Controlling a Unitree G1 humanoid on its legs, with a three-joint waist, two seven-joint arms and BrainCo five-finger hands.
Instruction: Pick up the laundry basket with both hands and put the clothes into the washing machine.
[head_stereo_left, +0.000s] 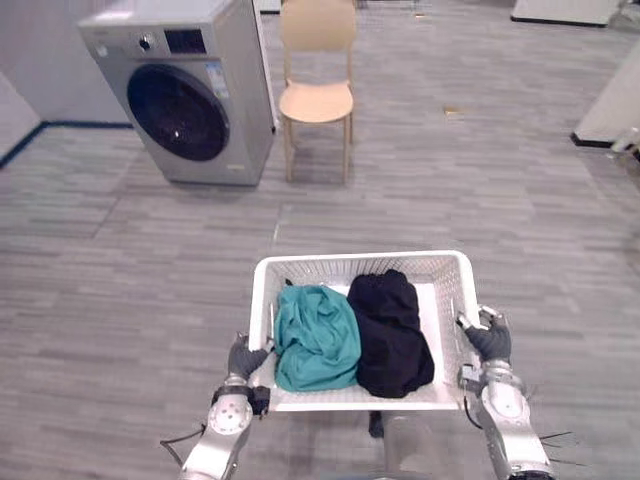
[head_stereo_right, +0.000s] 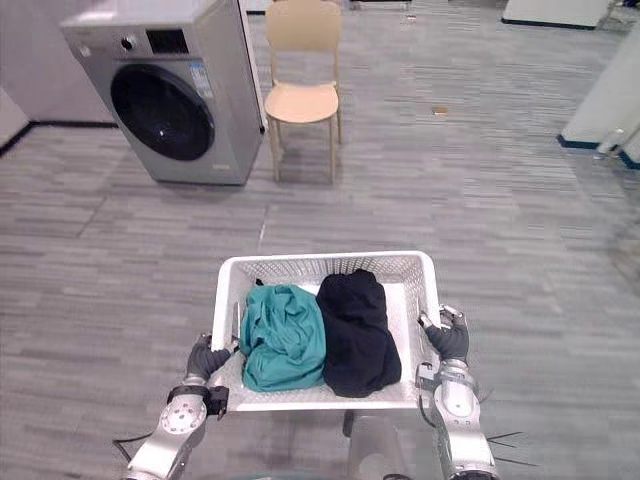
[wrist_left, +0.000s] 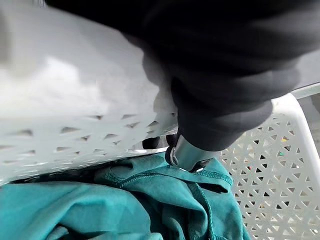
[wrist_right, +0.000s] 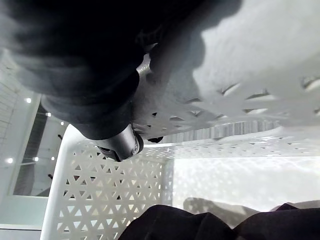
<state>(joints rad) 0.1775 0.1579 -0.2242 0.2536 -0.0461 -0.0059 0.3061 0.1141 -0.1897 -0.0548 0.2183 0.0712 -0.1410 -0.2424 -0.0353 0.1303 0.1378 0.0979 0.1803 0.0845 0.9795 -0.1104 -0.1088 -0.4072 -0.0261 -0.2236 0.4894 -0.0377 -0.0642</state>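
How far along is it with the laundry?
Done: the left hand and right hand grip the basket by its sides. In hand: carrying it, teal cloth and black cloth inside. Left: reaching the washer, its door shut, and loading.

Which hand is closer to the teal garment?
Left. The left hand grips the basket wall beside the teal garment; the right hand holds the opposite wall, past the black garment.

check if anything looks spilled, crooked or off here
Nothing stands out. The laundry basket sits level between the left hand and right hand, each gripping a side rim. The teal garment and black garment lie inside, nothing hanging over. The washing machine stands upright with its door closed, a chair beside it.
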